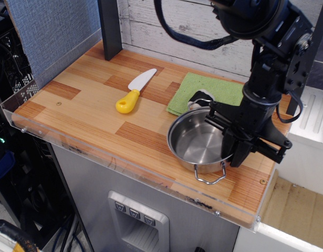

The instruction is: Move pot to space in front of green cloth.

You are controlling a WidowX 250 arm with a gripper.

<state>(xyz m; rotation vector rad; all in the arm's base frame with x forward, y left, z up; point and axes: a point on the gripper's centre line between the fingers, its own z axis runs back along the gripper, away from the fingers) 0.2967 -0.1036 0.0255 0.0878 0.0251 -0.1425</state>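
Note:
The shiny steel pot sits low over the wooden table near its front right, in front of the green cloth. One wire loop handle points toward the front edge. My black gripper is at the pot's right rim and appears shut on it. The cloth lies just behind the pot, partly hidden by the pot and my arm. A bit of the black-and-white sushi roll toy shows on the cloth behind the pot's rim.
A yellow-handled toy knife lies on the table left of the cloth. A clear plastic lip runs along the front edge. A grey plank wall and a dark post stand at the back.

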